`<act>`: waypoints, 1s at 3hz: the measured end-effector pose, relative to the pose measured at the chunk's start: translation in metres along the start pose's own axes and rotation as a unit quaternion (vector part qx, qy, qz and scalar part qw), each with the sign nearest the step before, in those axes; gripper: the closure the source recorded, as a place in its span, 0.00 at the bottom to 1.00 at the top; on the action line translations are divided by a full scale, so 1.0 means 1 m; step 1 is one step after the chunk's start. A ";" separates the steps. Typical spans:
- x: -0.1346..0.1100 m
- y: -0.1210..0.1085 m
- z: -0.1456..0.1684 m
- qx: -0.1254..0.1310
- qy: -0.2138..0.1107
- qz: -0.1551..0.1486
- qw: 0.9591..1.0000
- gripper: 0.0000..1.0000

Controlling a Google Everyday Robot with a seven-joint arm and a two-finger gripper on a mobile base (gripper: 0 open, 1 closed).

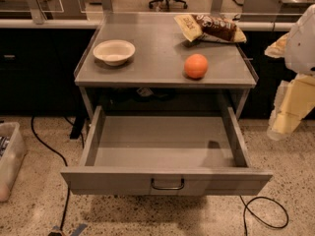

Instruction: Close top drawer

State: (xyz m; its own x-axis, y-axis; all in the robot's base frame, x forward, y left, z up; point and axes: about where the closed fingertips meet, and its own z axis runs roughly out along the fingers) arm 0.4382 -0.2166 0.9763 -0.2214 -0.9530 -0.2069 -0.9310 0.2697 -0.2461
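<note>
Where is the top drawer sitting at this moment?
The top drawer is pulled wide open under the table top, low and centre in the camera view; the hand hangs at the right edge, clear of it.

The scene is dim and warm in colour. Light falls from above on the desk (162,38), whose top shines softly near its back edge. The orange ball (196,66) and the bowl (114,52) throw short shadows. Under the front edge it is dark, and the top drawer (162,146) has a shadow patch near its right wall. The gripper (288,114), beyond the desk's right edge, looks pale and washed out.
</note>
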 end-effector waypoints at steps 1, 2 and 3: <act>0.000 0.000 0.000 0.000 0.000 0.000 1.000 0.00; 0.000 0.006 0.017 -0.009 -0.002 -0.005 1.000 0.00; -0.001 0.022 0.049 -0.022 -0.013 -0.009 1.000 0.00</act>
State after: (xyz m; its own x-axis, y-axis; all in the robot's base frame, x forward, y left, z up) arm 0.4324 -0.2029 0.9253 -0.1973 -0.9536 -0.2275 -0.9469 0.2454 -0.2077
